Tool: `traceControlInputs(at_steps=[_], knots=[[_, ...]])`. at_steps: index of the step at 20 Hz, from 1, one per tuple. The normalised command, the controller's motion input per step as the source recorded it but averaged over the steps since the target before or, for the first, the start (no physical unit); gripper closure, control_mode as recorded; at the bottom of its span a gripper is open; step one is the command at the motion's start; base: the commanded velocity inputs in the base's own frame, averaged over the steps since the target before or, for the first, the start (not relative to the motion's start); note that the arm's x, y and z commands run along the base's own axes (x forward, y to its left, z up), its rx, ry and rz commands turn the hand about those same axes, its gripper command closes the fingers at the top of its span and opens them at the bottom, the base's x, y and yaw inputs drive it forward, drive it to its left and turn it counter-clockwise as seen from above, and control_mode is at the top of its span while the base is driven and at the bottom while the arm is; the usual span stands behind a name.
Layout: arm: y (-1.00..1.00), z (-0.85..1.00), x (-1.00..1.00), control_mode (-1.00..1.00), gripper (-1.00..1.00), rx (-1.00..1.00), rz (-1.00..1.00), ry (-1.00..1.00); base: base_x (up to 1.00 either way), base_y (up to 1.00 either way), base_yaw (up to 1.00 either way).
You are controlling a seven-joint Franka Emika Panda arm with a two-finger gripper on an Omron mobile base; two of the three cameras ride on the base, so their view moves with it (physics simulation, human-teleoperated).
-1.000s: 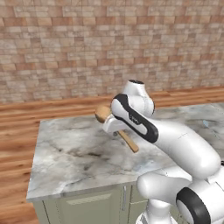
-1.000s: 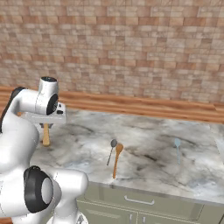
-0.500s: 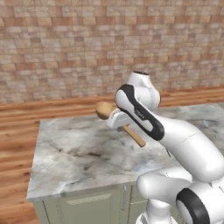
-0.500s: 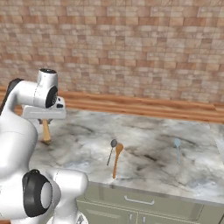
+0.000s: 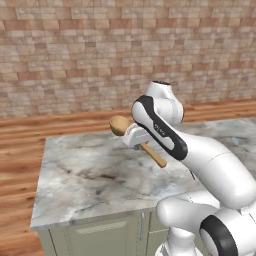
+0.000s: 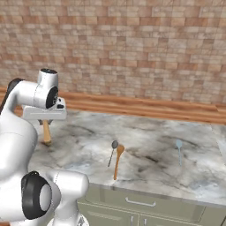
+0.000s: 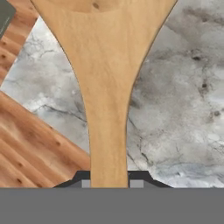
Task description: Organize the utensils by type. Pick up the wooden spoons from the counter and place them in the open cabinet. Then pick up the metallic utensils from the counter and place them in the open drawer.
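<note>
The gripper [image 5: 139, 141] is clamped on the handle of the large light-tan wooden spoon [image 5: 134, 136], which it carries in the air above the left part of the tabletop [image 5: 90, 175]; in the hand view the handle runs straight up from between the two fingertips and widens into the bowl [image 7: 105, 26]. Judging from this, the task is at its first stage: one wooden spoon is lifted but not yet in any cabinet, and no open cabinet or drawer can be made out here. The smaller orange-brown wooden spoon [image 6: 118, 161] lies near the front edge of the tabletop, just beside a thin dark metal spoon [image 6: 112, 152], and a pale grey metal piece [image 6: 178, 150] lies well apart to the right. All three remain to be moved. Below the held spoon, the far left corner of the marble meets wooden floor [image 7: 30, 148]. A brick wall [image 5: 100, 55] stands beyond, and the air around the arm looks open.
</note>
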Motion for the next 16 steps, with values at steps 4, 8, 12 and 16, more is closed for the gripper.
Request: traceControlInputs(at_steps=[4, 8, 12, 16], knots=[[0.0, 0.0, 0.0, 1.0, 1.0, 0.0, 0.0, 0.0, -0.5, -0.12, 0.0], [0.0, 0.0, 0.0, 1.0, 1.0, 0.0, 0.0, 0.0, -0.52, -0.14, -0.14], [0.0, 0.0, 0.0, 1.0, 1.0, 0.0, 0.0, 0.0, -0.24, -0.02, -0.59], [0.0, 0.0, 0.0, 1.0, 1.0, 0.0, 0.0, 0.0, -0.1, 0.0, -0.78]])
